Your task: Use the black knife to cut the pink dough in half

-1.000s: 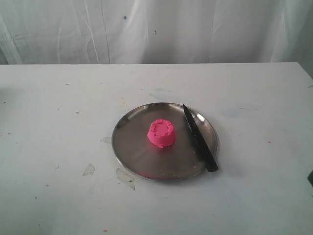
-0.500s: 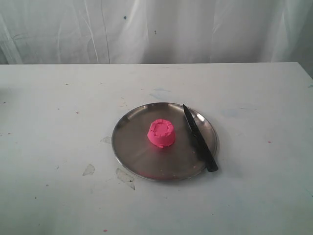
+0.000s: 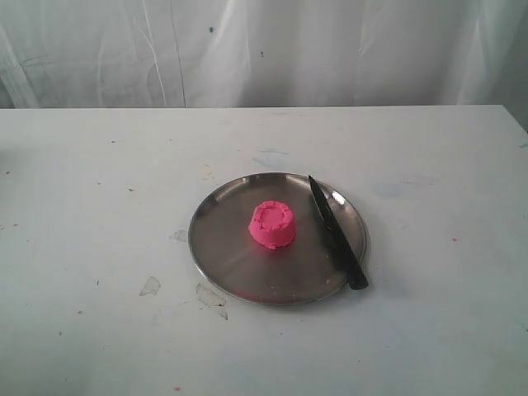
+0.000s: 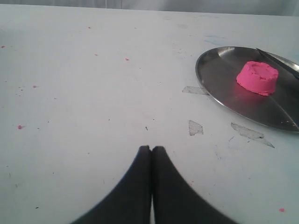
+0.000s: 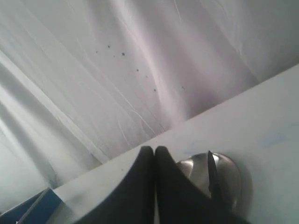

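The plate [image 3: 223, 247] on the counter [image 3: 99, 247] held the uncut pink dough [image 3: 272, 224] near its middle and the black knife [image 3: 337, 233] along its right side, clear of the dough, both lying as they had a second before, while the left claw [image 4: 151, 148] and right claw [image 5: 154, 149] were pinched together, empty.

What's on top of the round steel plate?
A bright pink dough puck near the middle and a slim black knife along the right edge; the steel plate beneath both is visible.
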### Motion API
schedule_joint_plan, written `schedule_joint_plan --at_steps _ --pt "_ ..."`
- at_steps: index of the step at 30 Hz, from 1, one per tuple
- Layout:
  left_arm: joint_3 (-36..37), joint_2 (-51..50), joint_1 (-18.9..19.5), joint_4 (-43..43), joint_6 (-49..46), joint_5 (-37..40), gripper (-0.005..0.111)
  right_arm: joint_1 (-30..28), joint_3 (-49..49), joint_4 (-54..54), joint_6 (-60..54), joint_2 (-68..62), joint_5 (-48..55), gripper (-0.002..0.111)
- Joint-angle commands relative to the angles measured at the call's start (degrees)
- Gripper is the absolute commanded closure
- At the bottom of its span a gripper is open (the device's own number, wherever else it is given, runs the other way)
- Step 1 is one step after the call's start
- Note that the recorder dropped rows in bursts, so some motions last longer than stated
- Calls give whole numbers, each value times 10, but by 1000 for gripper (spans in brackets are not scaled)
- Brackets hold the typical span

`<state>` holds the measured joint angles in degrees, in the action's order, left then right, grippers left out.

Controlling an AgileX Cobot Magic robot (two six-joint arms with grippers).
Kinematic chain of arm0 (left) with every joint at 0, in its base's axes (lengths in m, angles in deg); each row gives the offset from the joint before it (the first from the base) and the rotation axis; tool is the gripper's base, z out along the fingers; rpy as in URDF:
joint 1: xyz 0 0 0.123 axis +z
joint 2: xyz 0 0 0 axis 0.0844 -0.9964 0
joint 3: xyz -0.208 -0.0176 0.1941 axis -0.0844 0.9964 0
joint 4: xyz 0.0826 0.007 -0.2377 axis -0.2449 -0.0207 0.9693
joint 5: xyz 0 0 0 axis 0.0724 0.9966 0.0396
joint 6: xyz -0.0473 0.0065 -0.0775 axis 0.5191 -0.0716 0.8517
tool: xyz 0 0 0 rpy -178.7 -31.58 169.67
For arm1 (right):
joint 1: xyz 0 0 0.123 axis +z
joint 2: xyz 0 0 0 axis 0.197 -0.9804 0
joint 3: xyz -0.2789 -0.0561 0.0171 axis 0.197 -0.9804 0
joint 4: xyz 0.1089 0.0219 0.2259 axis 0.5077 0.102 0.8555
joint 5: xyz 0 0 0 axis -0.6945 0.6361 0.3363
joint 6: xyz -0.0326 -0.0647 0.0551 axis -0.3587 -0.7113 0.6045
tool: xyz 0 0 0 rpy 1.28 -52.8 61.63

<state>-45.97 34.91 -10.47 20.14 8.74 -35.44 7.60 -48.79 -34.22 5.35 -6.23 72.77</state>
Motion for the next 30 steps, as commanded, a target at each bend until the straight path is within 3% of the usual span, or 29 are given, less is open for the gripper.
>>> schedule_joint_plan --at_steps 1,13,20,23,26,30 --pt "3 2 -2 2 3 0 107 -1 41 -6 -3 -6 55 108" --pt "3 2 -2 2 3 0 107 -1 262 -6 -265 -80 254 108" --pt "3 2 -2 2 3 0 107 -1 378 -1 -300 -197 329 108" --pt "3 2 -2 2 3 0 107 -1 433 65 -375 -273 384 108" --pt "3 2 -2 2 3 0 107 -1 487 187 -518 -362 467 108" --pt "3 2 -2 2 3 0 107 -1 494 253 -590 -435 465 108"
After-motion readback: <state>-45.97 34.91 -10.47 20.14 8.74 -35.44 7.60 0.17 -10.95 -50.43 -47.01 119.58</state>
